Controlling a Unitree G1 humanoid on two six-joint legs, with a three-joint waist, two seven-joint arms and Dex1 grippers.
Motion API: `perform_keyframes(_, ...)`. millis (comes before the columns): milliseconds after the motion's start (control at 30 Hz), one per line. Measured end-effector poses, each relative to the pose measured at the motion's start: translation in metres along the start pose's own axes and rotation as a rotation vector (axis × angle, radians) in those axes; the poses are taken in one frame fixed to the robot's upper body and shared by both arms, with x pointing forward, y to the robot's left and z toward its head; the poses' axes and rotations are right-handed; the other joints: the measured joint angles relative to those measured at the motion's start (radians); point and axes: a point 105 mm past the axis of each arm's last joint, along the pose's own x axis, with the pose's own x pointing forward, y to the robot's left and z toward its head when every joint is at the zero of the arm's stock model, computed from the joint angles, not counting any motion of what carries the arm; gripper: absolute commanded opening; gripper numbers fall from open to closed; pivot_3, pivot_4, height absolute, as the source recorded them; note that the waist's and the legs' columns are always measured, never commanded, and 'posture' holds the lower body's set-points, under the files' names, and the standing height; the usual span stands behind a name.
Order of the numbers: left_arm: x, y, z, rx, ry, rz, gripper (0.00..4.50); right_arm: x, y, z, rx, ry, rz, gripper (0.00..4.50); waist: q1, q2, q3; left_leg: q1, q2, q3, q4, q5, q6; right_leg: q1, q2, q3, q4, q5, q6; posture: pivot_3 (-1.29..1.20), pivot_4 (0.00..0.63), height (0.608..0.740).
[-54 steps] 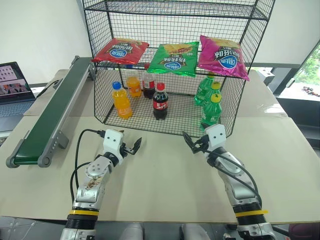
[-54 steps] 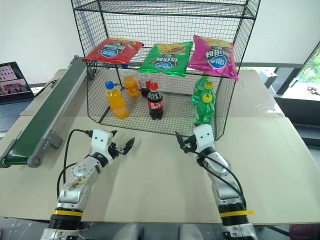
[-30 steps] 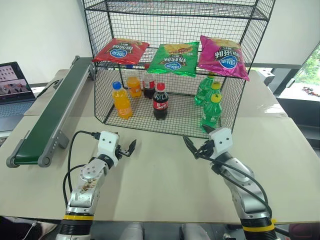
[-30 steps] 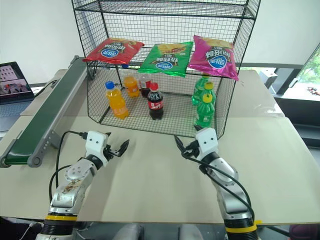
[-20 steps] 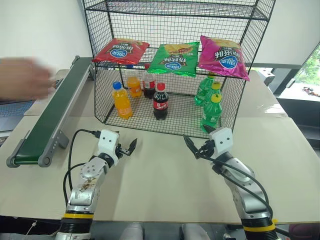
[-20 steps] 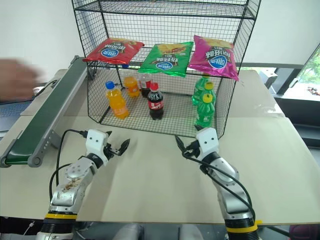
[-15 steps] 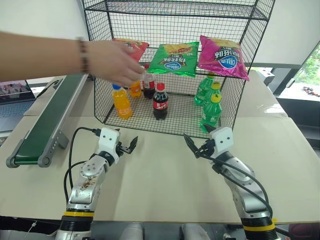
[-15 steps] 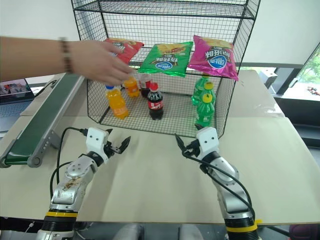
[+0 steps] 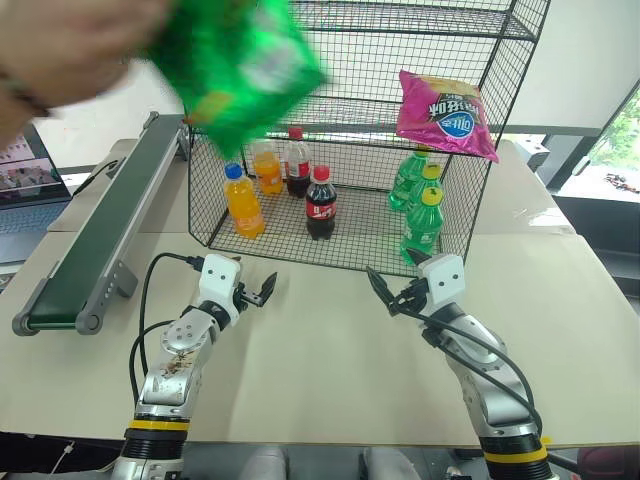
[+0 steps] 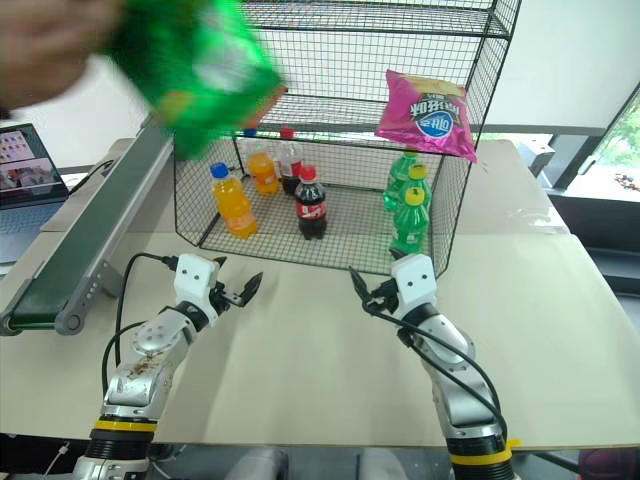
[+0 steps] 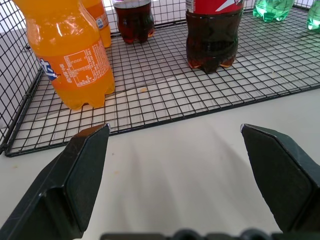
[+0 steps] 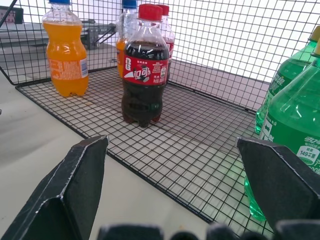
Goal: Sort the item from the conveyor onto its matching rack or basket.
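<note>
A person's hand [image 9: 60, 40] holds the green snack bag [image 9: 240, 70], the item, in the air at the upper left, in front of the black wire rack [image 9: 350, 20] and above the far end of the conveyor [image 9: 100, 230]. The bag is blurred. The dark-green belt carries nothing. My left gripper [image 9: 262, 291] rests low over the table in front of the rack, open, with nothing between its fingers [image 11: 75, 185]. My right gripper [image 9: 383, 293] hovers to its right, open as well and empty, facing the rack's bottom shelf.
A magenta bag [image 9: 445, 112] lies on the rack's middle shelf at the right. Orange [image 9: 243, 200], cola [image 9: 320, 203] and green [image 9: 422, 220] bottles stand on the bottom shelf. A laptop [image 9: 25, 170] sits at the far left beyond the conveyor.
A person's hand came in from the left, reached the rack's middle shelf, and now carries the green bag up and to the left. Both grippers stayed put and open.
</note>
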Motion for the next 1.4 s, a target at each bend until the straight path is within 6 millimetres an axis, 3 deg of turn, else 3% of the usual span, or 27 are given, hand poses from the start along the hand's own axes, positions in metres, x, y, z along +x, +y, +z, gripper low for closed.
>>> perform_keyframes(700, -0.005, -0.002, -0.007, -0.019, 0.014, 0.007, 4.47, 0.002, 0.001, 0.003, -0.004, -0.011, 0.016, 4.50, 0.000, 0.000, 0.000, 0.000, 0.000, 0.000, 0.000, 0.000, 0.000, 0.000, 0.000, 0.000, 0.000, 0.000, 0.000, 0.00, 0.150, 0.738)
perform_keyframes(867, -0.012, -0.002, -0.001, -0.042, -0.005, 0.011, 4.47, 0.002, 0.001, 0.003, -0.010, -0.002, 0.037, 4.50, -0.001, 0.000, 0.000, 0.000, 0.000, 0.000, 0.000, 0.000, 0.000, 0.000, 0.000, 0.000, 0.000, 0.000, 0.000, 0.00, 0.150, 0.738)
perform_keyframes(1000, -0.029, 0.003, 0.005, -0.114, -0.018, 0.004, 4.47, 0.006, 0.004, 0.007, 0.001, -0.008, 0.084, 4.50, -0.007, 0.000, 0.000, 0.000, 0.001, 0.000, 0.000, 0.000, 0.000, 0.000, 0.001, 0.000, 0.000, 0.000, 0.000, 0.00, 0.150, 0.738)
perform_keyframes(1267, -0.106, 0.025, 0.027, -0.372, -0.027, 0.065, 4.47, 0.016, 0.030, 0.032, 0.064, -0.057, 0.378, 4.50, -0.020, -0.001, 0.001, 0.000, 0.001, 0.000, 0.000, -0.001, 0.002, 0.000, 0.000, 0.000, -0.001, 0.000, 0.000, 0.00, 0.150, 0.738)
perform_keyframes(1400, -0.140, 0.039, 0.037, -0.559, -0.073, 0.126, 4.47, 0.015, 0.056, 0.051, 0.114, -0.124, 0.590, 4.50, -0.021, -0.001, 0.001, 0.001, 0.002, 0.000, 0.001, -0.001, 0.002, 0.001, 0.000, 0.000, 0.000, 0.000, 0.000, 0.00, 0.150, 0.738)
